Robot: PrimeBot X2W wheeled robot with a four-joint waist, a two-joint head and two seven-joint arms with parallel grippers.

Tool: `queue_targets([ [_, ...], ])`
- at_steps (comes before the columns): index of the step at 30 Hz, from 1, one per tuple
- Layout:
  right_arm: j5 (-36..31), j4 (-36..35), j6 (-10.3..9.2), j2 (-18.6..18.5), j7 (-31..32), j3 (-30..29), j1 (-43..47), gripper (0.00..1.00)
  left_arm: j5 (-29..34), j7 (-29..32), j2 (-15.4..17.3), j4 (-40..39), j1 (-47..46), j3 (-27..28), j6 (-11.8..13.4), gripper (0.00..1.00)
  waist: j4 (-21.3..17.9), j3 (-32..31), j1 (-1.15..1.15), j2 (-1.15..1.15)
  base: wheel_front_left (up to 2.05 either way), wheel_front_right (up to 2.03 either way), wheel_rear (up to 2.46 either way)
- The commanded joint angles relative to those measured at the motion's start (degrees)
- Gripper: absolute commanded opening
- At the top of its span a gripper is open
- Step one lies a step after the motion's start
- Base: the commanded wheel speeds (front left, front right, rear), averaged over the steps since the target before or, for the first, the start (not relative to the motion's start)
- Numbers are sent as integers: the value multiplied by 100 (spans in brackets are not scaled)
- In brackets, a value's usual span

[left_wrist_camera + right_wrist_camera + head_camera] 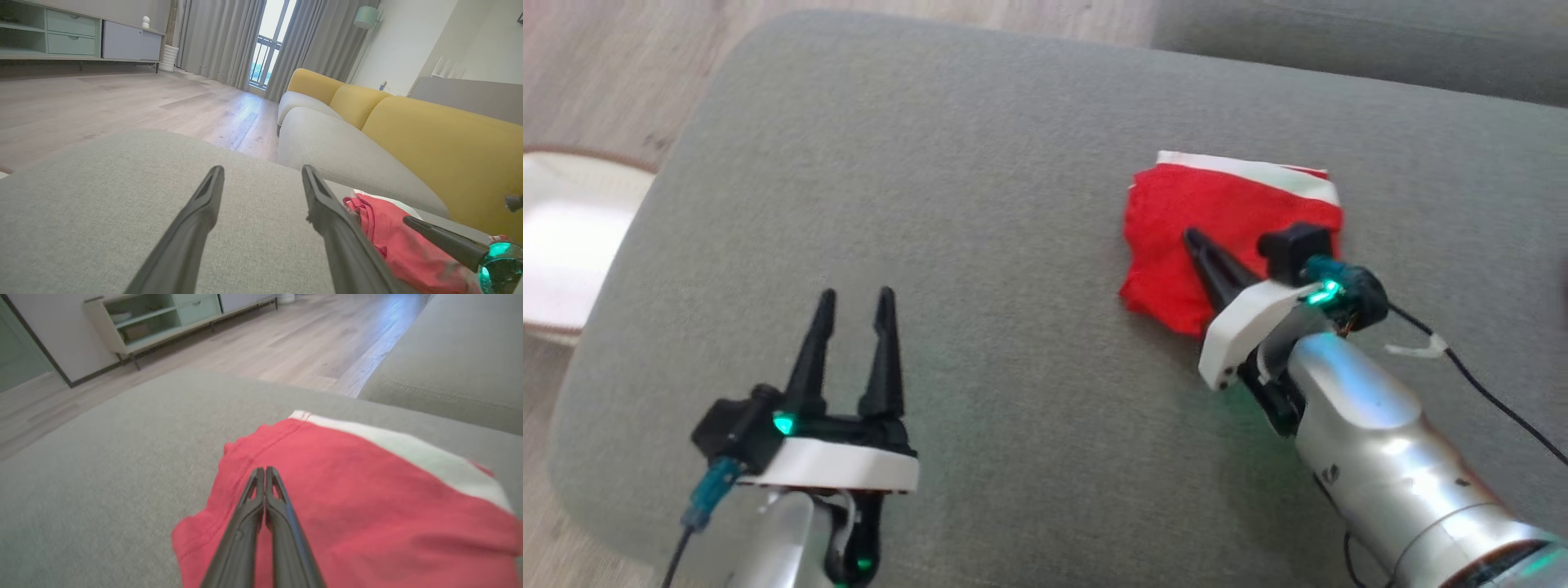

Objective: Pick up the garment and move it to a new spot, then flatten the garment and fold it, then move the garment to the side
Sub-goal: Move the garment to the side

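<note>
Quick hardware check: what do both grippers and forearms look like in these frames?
Left gripper and right gripper match: two long black tapered fingers, white mounting plate, black camera block, green light, and a teal connector feeding a black cable. The right forearm is glossy silver, and its cable carries a white tie.

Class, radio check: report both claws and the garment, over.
Left claw open above grey cushion. Right claw shut, tips over folded red garment. Nothing in the way.
</note>
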Motion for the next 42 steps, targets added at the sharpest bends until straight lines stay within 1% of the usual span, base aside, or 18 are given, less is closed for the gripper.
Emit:
queue_targets([
  [1, 82, -213, -4, 15, -135, -46, -179, 0, 59, -29, 37, -243, -145, 277, 9, 100, -196, -111, 0, 0, 0, 0, 0],
  [4, 102, -388, -4, -75, -215, -306, -156, 0, 96, -29, 37, -350, -102, 379, 9, 100, -468, -205, 0, 0, 0, 0, 0],
  [6, 50, -548, -4, -166, -234, -577, -77, 0, 132, -29, 37, -405, -93, 394, 9, 100, -646, -270, 0, 0, 0, 0, 0],
  [9, -262, -983, -4, -307, -239, -1175, 179, 0, 177, -29, 37, -471, -93, 433, 9, 100, -917, -335, 0, 0, 0, 0, 0],
  [10, -262, -983, -4, -307, -239, -1175, 179, 0, 177, -29, 37, -471, -93, 433, 9, 100, -917, -335, 0, 0, 0, 0, 0],
  [12, -522, -1324, -4, -335, -240, -1562, 454, 0, 215, -29, 38, -482, -102, 440, 9, 100, -1075, -371, 0, 0, 0, 0, 0],
  [13, -714, -1670, -4, -297, -241, -1964, 778, 0, 254, -29, 42, -467, -124, 422, 9, 100, -1197, -412, 0, 0, 0, 0, 0],
  [18, -1087, -2528, -4, -48, -241, -2852, 1624, 0, 290, -29, 41, -398, -112, 474, 9, 100, -1430, -525, 0, 0, 0, 0, 0],
  [22, -1153, -3190, -4, 117, -242, -3249, 2240, 0, 292, -29, 40, -344, 16, 487, 9, 100, -1542, -609, 0, 0, 0, 0, 0],
  [25, -1114, -3541, -4, 155, -242, -3340, 2619, 0, 319, -29, 40, -280, 119, 503, 9, 100, -1586, -645, 0, 0, 0, 0, 0],
  [26, -1049, -3635, -4, 158, -242, -3300, 2716, 20, 325, -29, 39, -260, 144, 501, 9, 100, -1596, -646, 0, 0, 0, 0, 0],
  [27, -991, -3723, -4, 159, -242, -3258, 2797, 95, 324, -29, 39, -259, 165, 506, 9, 100, -1608, -644, 0, 0, 0, 0, 0],
  [28, -965, -3796, -4, 160, -242, -3227, 2863, 100, 319, -29, 39, -265, 185, 509, 9, 100, -1618, -642, 0, 0, 0, 0, 0],
  [31, -888, -3939, -4, 161, -242, -3187, 2984, 100, 274, -29, 38, -277, 227, 524, 9, 100, -1629, -640, 0, 0, 0, 0, 0],
  [33, -882, -3974, -4, 162, -242, -3165, 3017, 100, 362, -29, 38, -283, 234, 525, 9, 100, -1621, -636, 0, 0, 0, 0, 0],
  [39, -858, -3925, -4, 162, -240, -3234, 2975, 100, 346, -29, 38, -335, 175, 491, 9, 100, -1521, -567, 0, 0, 0, 0, 0],
  [42, -888, -3890, -4, 162, -187, -3241, 2827, 100, 312, -29, 37, -383, 92, 440, 9, 100, -1441, -402, 0, 0, 0, 0, 0],
])
